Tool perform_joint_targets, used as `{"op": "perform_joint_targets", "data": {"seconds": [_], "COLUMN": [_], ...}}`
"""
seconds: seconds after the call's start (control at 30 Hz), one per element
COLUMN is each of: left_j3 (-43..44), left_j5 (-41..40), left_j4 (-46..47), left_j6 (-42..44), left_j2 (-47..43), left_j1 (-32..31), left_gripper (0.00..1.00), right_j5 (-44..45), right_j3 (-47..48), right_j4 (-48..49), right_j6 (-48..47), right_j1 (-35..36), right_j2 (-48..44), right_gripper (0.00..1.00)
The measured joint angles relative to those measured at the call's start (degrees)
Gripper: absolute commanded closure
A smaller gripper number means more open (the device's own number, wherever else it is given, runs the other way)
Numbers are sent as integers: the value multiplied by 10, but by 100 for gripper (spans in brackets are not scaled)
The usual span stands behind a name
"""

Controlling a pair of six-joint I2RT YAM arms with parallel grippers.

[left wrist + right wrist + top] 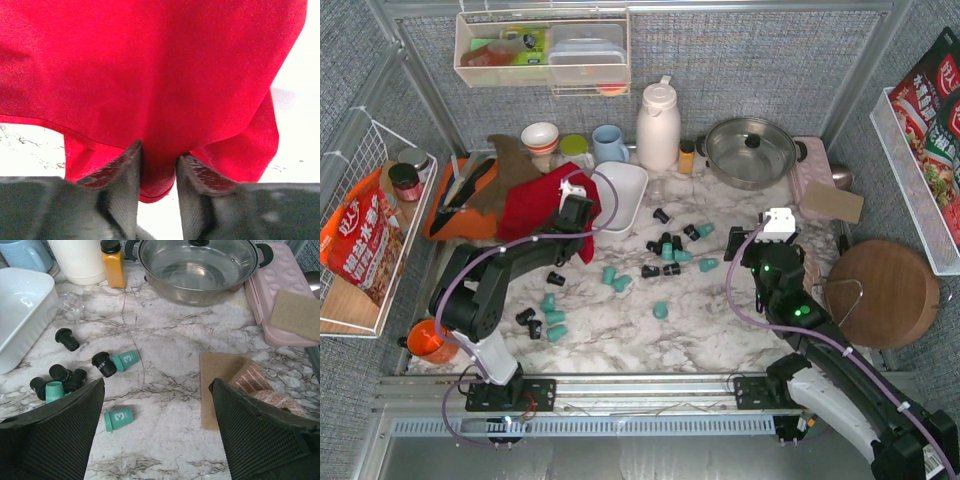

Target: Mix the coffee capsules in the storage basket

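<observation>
Teal, black coffee capsules (pixel 660 310) lie outside white storage basket (pixel 625 200)

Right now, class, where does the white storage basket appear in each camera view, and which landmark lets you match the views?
Top external: the storage basket sits left of centre on the table, its left end behind the red cloth.
Left wrist: cannot be made out; the red cloth fills the view.
Right wrist: upper left, cut off by the picture's edge.
Shared landmark: the blue mug just behind the basket, also at the right wrist view's top left.
</observation>
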Motion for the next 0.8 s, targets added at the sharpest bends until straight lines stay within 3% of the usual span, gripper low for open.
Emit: {"op": "perform_joint_targets", "data": {"seconds": [0.27,0.6,0.8], "left_j3": [3,-5,35], "left_j5": [-48,-84,-104], "left_j4": [10,9,-29], "left_j6": [-17,-33,-41], "left_j2": [-1,-60,-94], "left_j1": [0,0,1], "left_gripper": [99,100,100], "right_j5": [8,19,24], "right_j3": [0,0,-1], "right_j4": [-1,-5,-10], "right_j6": [0,0,1], "right_j1": [-2,-3,-4], "right_j2": [5,-5,0], "right_gripper": [8,8,8]}}
